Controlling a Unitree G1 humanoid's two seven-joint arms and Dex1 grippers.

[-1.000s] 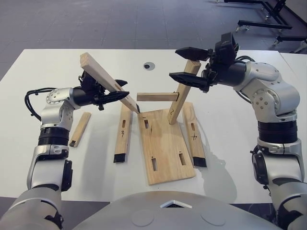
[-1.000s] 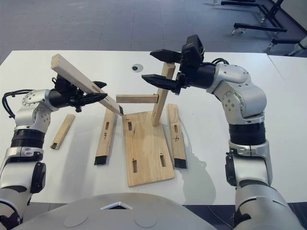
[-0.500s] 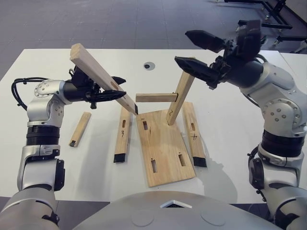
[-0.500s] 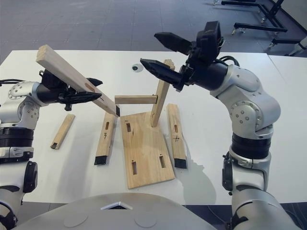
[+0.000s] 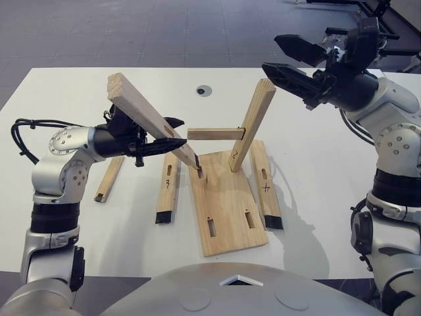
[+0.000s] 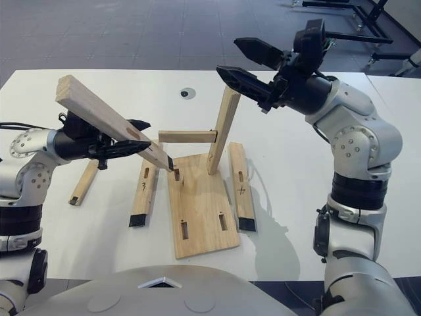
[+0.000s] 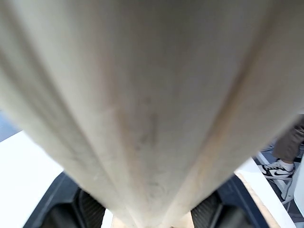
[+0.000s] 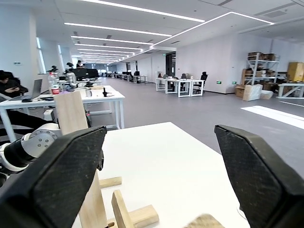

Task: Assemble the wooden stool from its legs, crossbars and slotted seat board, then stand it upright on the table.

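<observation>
Left eye view: slotted seat board (image 5: 227, 204) flat on the table (image 5: 66, 99). The standing leg (image 5: 250, 128) rises tilted from the board's far end and carries a crossbar (image 5: 216, 133). Left gripper (image 5: 181, 131) clamps the held leg (image 5: 148, 118), whose lower end touches the board's far-left corner. Right gripper (image 5: 271, 52), jaws wide, hovers above the standing leg without contact.

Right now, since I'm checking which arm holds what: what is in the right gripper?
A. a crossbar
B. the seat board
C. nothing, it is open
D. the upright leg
C: the right gripper is open with nothing between its fingers, off to the side of the upright leg, while the left gripper is the one holding a tilted leg.
</observation>
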